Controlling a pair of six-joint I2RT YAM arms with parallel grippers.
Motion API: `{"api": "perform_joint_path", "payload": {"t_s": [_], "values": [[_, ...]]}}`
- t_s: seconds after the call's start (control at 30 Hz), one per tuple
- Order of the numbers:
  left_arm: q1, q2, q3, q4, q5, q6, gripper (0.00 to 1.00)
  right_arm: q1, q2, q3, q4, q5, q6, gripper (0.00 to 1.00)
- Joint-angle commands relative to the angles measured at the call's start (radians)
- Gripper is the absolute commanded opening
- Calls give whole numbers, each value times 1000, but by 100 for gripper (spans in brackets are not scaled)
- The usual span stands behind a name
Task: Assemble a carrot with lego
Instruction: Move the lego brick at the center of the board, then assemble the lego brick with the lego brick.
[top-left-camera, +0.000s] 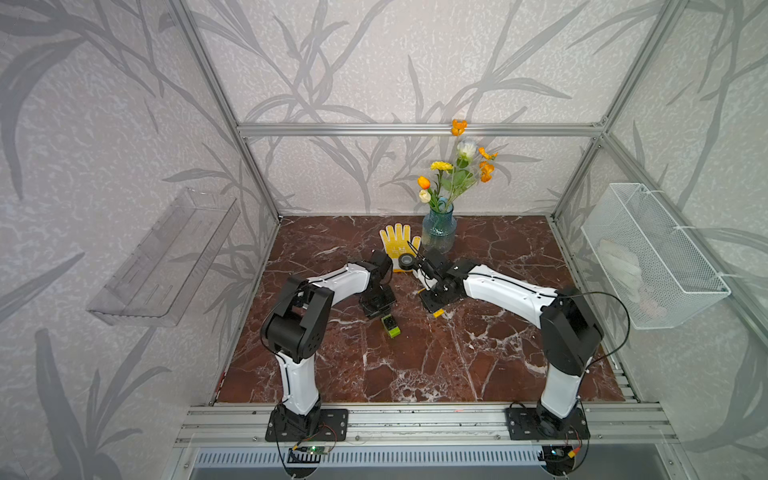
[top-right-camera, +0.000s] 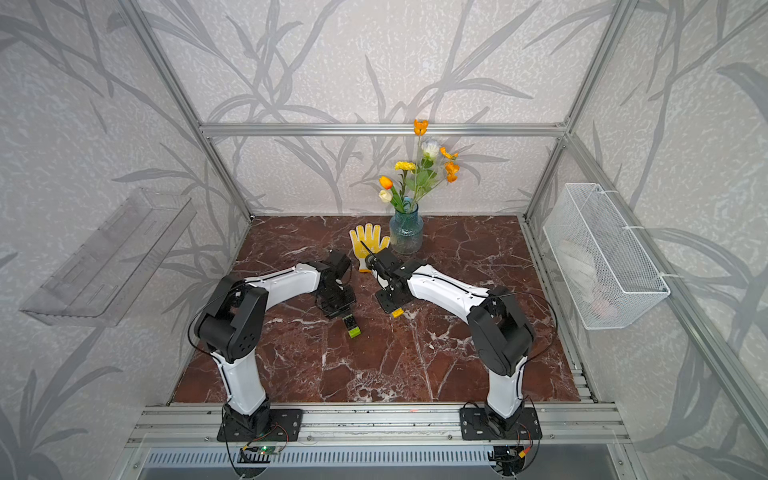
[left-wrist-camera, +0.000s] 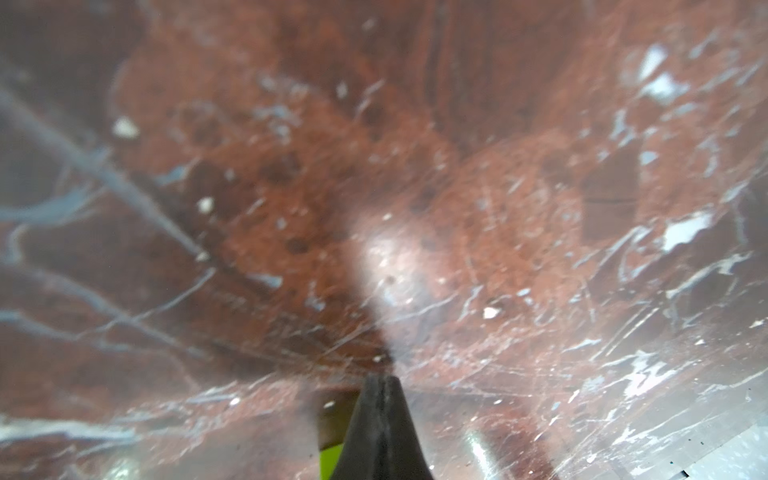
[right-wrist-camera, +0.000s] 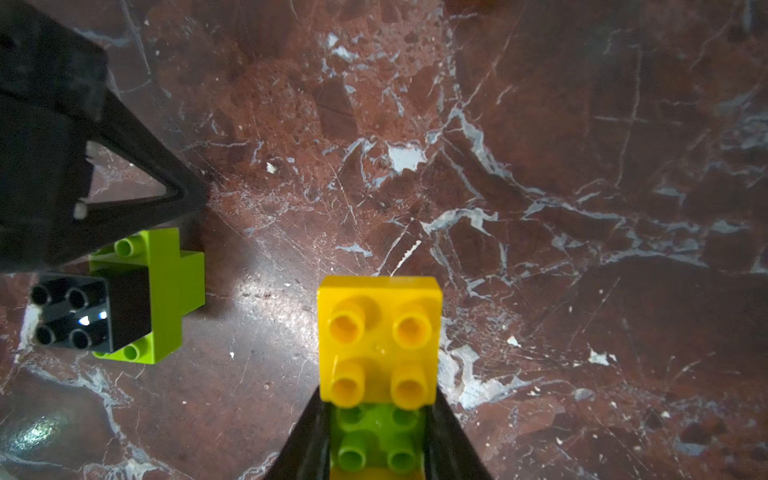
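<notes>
- Table (top-left-camera: 457, 361): red-brown marble top. Both arms reach in from the near rail.
- Carrot (top-left-camera: 390, 326) (top-right-camera: 351, 326): partly built, on the table left of centre, nearer the rail than either gripper. The right wrist view shows the carrot (right-wrist-camera: 166, 291) as joined lime-green pieces with a black brick (right-wrist-camera: 75, 311) stuck on, studs visible.
- Left gripper (top-left-camera: 381, 315): jaws pressed together with nothing between them. The tip points down just beside the carrot on its far side. Contact with the carrot can't be told. In its own wrist view the left gripper (left-wrist-camera: 380, 386) shows as one closed black wedge over blurred marble, with a sliver of lime green at its side. From the right wrist it is a closed point (right-wrist-camera: 195, 195) right by the green pieces.
- Right gripper (top-left-camera: 434, 307) (right-wrist-camera: 376, 415): clamped on a lime-green brick (right-wrist-camera: 376, 440), one finger on each side. A yellow-orange brick (right-wrist-camera: 378, 299) is joined to it and sticks out past the fingertips. It is right of the carrot and apart from it. Can't tell if the stack touches the table.
- In both top views only a bit of the yellow-orange brick (top-left-camera: 438, 312) (top-right-camera: 397, 312) peeks out under the gripper.
- Black tape roll (top-left-camera: 406, 262): behind the grippers, touching the glove cuff.
- Yellow glove (top-left-camera: 397, 241) (top-right-camera: 368, 241): flat, fingers toward the back wall.
- Blue glass vase (top-left-camera: 438, 232): just right of the glove, holding orange, yellow and white flowers (top-left-camera: 457, 174).
- Side walls: clear shelf (top-left-camera: 166, 257) on the left, white wire basket (top-left-camera: 656, 257) on the right.
</notes>
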Motion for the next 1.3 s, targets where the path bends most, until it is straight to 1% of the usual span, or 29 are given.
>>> {"api": "perform_joint_path", "payload": {"t_s": [0.0,0.2,0.37,0.43,0.53,0.63,0.67,0.7,0.73,0.83,0.87,0.93,1.07,1.2,1.23,1.27], "values": [[-14,-20,-60,-52,-35,-33,5,16,-45,-13,14,-16,-21,31],[-26,-67,-132,-22,-38,-62,6,38,-66,-26,25,-48,-39,31],[-18,-86,-118,-58,-64,-34,7,85,-69,-1,-3,-47,-33,32],[-4,-95,-105,-73,-81,-10,10,113,-59,31,-36,-29,-16,32],[31,-108,-81,-103,-116,37,20,150,-40,71,-75,-12,14,32],[78,-135,-60,-135,-141,81,25,182,-20,104,-98,1,56,32],[92,-147,-59,-139,-143,92,36,190,-12,112,-102,-1,70,32],[110,-160,-59,-141,-146,102,49,197,2,126,-112,-3,88,32],[127,-173,-59,-146,-147,113,58,203,13,136,-117,-8,107,32],[167,-207,-61,-163,-151,137,86,232,44,160,-122,-1,135,32],[178,-214,-62,-164,-152,144,92,242,55,171,-129,10,142,32],[197,-225,-68,-161,-136,159,96,254,79,193,-140,21,159,32],[207,-227,-80,-150,-101,169,99,270,98,200,-122,40,176,31],[207,-236,-89,-141,-89,170,100,270,122,222,-136,50,177,31],[207,-235,-90,-144,-90,173,100,301,127,230,-140,48,177,31],[208,-236,-88,-146,-88,175,100,304,135,239,-147,48,176,31]]}}
